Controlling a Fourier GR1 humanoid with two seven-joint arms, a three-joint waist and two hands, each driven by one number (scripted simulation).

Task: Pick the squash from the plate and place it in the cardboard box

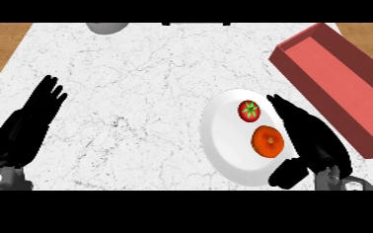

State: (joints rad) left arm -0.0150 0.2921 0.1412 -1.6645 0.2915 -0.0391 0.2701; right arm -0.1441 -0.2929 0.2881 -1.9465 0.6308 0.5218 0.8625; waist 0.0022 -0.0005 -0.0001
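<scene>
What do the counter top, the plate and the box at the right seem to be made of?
Counter top: apparently marble or similar stone, white with fine grey veins, matte. Plate: plain white and smooth, likely ceramic, though plastic would look the same. Box: flat reddish walls without gloss, consistent with cardboard.

Tomato [248, 110]; grey object [107, 27] at far edge

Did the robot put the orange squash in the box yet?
Not yet. Nothing looks done: the orange squash lies on the white plate beside a red tomato. The right hand is open next to it, not gripping. The left hand rests open. Grabbing, carrying and placing into the red box remain.
</scene>
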